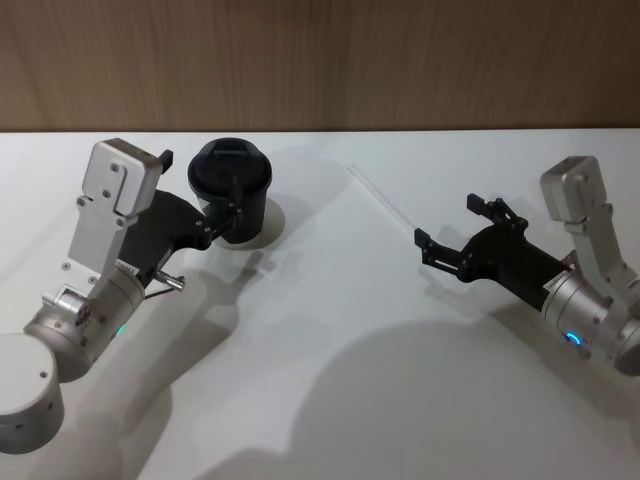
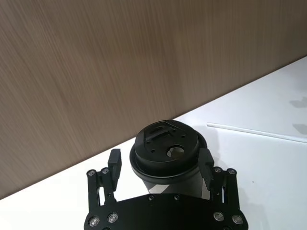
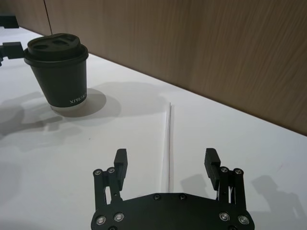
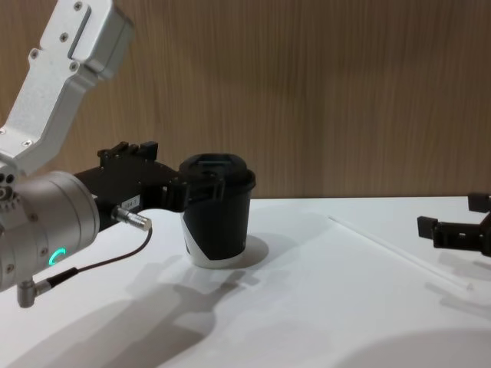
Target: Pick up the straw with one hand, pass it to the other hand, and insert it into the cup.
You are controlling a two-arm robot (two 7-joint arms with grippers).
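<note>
Right end effector [image 1: 448, 222] open, facing straw [image 1: 385, 198] end-on; left end effector [image 2: 160, 160] open round cup [image 1: 245, 190]

Base of the cup [image 2: 164, 140] hidden behind the left gripper [image 2: 160, 157] in its wrist view, the straw [image 2: 256, 132] cut by the edge; right gripper [image 4: 448, 214] cropped in chest view.

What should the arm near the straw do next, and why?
Probably lower the right gripper and close its jaws on the straw: the straw lies on the table, lined up between the open jaws, not yet gripped. The left gripper sits at the cup.
</note>
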